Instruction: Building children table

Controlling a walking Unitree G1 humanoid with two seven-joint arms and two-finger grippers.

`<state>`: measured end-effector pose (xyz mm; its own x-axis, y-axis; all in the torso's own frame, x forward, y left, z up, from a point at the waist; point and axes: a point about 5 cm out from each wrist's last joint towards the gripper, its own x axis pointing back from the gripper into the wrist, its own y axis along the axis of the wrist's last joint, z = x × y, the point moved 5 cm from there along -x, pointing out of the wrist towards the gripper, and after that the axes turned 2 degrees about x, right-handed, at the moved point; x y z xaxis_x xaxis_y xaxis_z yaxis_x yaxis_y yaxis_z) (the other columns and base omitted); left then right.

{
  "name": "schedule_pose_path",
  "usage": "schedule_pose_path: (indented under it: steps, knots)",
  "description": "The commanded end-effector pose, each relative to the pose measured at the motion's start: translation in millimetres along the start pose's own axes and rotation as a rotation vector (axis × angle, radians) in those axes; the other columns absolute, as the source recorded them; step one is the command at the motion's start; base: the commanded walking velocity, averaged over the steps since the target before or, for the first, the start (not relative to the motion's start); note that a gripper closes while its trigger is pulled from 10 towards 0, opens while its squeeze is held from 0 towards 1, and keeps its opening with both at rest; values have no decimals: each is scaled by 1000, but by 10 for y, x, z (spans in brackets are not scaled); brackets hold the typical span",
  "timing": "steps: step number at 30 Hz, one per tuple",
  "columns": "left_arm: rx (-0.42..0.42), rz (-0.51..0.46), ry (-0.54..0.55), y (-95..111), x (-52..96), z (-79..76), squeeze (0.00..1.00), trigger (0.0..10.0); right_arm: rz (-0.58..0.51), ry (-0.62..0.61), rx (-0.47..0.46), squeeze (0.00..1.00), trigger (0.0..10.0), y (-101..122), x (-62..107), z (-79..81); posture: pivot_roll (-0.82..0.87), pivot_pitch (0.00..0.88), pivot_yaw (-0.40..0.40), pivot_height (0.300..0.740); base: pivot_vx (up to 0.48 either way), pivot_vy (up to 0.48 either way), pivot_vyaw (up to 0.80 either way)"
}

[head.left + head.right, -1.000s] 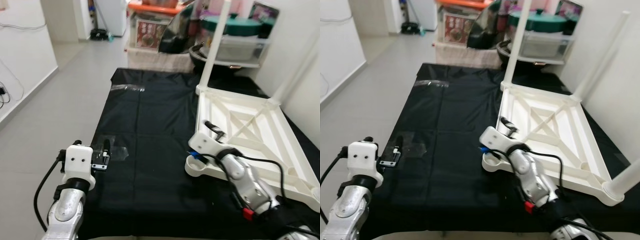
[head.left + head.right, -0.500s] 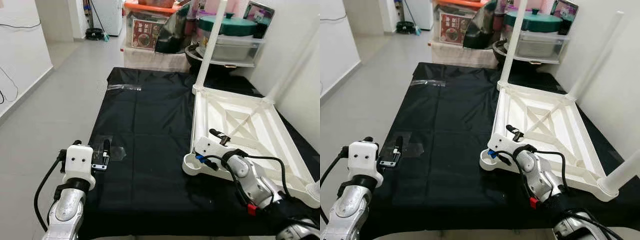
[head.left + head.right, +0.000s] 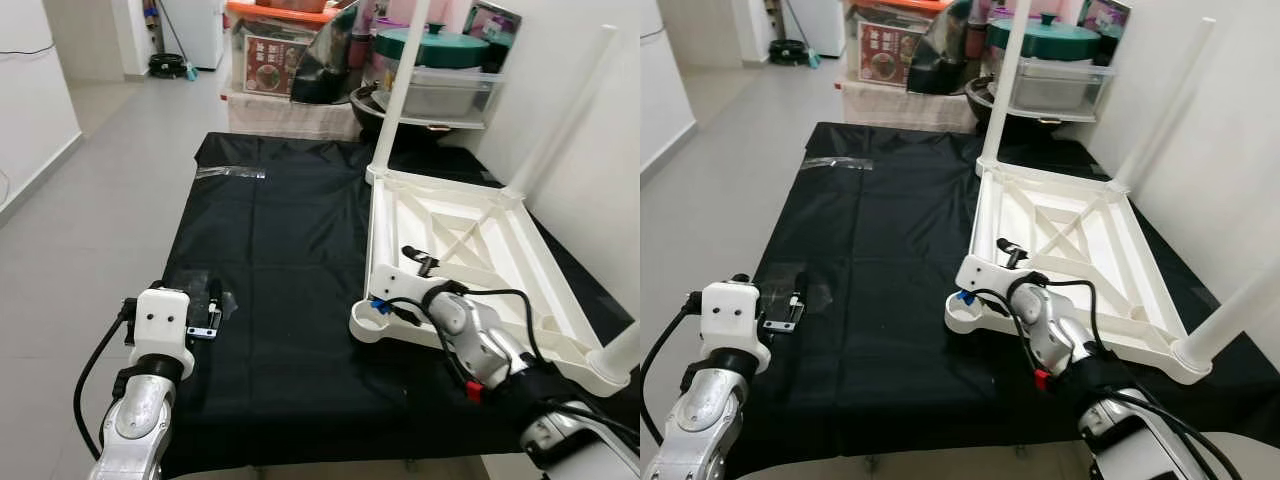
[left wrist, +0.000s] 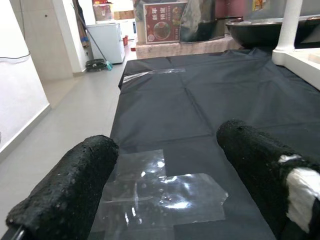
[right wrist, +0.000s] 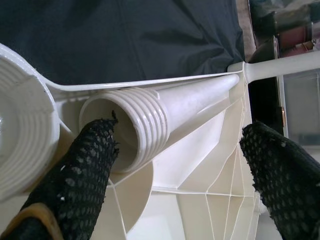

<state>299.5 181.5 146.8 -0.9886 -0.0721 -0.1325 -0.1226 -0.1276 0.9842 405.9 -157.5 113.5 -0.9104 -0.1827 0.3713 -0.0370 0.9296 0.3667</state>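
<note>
Left gripper point(image 3: 211, 303) hovers low at the near-left edge of the black sheet point(image 3: 280, 250) on the table top, arm bent up, fingers point(image 4: 75, 185) spread wide over a clear tape patch point(image 4: 165, 192), holding nothing. Right gripper point(image 3: 418, 262), arm reaching forward across the near-right, sits at the near-left corner of the upturned white children's table point(image 3: 470, 250); fingers point(image 5: 85, 170) wide open straddling the threaded end of a loose table leg point(image 5: 165, 117) lying inside the frame, not gripped, beside the empty corner socket point(image 3: 368, 322). Further back, screwed-in legs point(image 3: 400, 85) stand upright at the far corners, storage clutter point(image 3: 440, 70) behind.
</note>
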Motion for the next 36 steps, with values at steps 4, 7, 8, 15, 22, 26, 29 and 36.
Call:
schedule_pose_path:
  steps: [4,7,8,15,22,26,29,36]
  knots:
    - [-14,20,6,-47,14,-3,0,10000,-5,17,-29,0,10000,130,-118,132,81,0,-156,740,0,0,0]
    - [-14,19,4,-43,13,-21,0,10000,8,-43,-18,0,10000,133,-153,41,89,0,-159,740,0,0,0]
    - [-14,19,3,-41,13,-24,0,10000,18,-79,-4,0,10000,119,-162,-21,89,0,-159,740,0,0,0]
    - [-17,20,6,-44,16,-14,0,10000,50,-172,6,0,10000,51,-171,-171,93,0,-159,740,0,0,0]
    - [-22,32,3,-71,23,-26,0,10000,116,-245,45,0,10000,-162,-147,-224,89,0,-152,740,0,0,0]
    - [-23,37,-3,-84,23,-37,0,10000,127,-207,49,0,10000,-207,-156,-142,87,0,-150,740,0,0,0]
    - [-24,39,-9,-91,24,-56,0,10000,123,-173,39,0,10000,-193,-179,-51,91,0,-150,740,0,0,0]
    - [-28,42,-8,-93,27,-47,0,10000,121,-169,22,0,10000,-174,-216,12,98,0,-153,740,0,0,0]
